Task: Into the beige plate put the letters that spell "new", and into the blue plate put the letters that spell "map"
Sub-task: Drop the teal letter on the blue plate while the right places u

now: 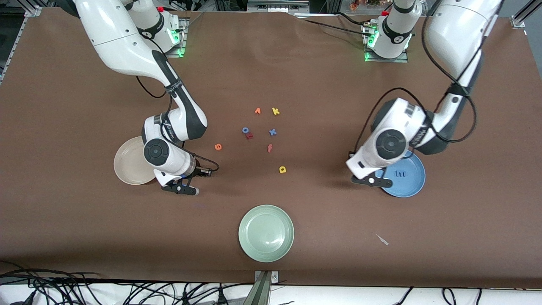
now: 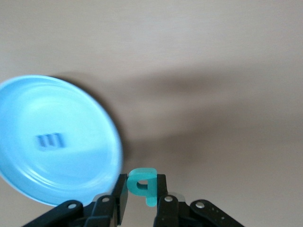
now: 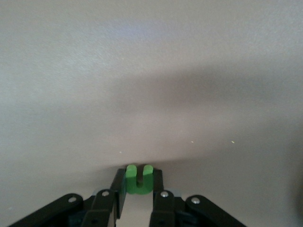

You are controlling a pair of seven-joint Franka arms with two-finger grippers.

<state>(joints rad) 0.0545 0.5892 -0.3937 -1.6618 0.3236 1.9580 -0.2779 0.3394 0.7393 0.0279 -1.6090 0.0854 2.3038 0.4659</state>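
My right gripper (image 1: 186, 189) is shut on the green n (image 3: 139, 179), low at the table just beside the beige plate (image 1: 127, 167). My left gripper (image 1: 372, 181) is shut on the teal p (image 2: 140, 183), beside the rim of the blue plate (image 1: 413, 186). The blue m (image 1: 400, 173) lies in that plate (image 2: 90, 118). On the table's middle lie the orange e (image 1: 218, 146), the salmon-pink w (image 1: 249, 136) and the yellow a (image 1: 283, 170).
Other loose letters lie in the middle: an orange one (image 1: 258, 111), a yellow k (image 1: 275, 111), a blue o (image 1: 245, 130), a blue x (image 1: 272, 132) and a salmon f (image 1: 269, 148). A pale green plate (image 1: 266, 212) sits near the front edge.
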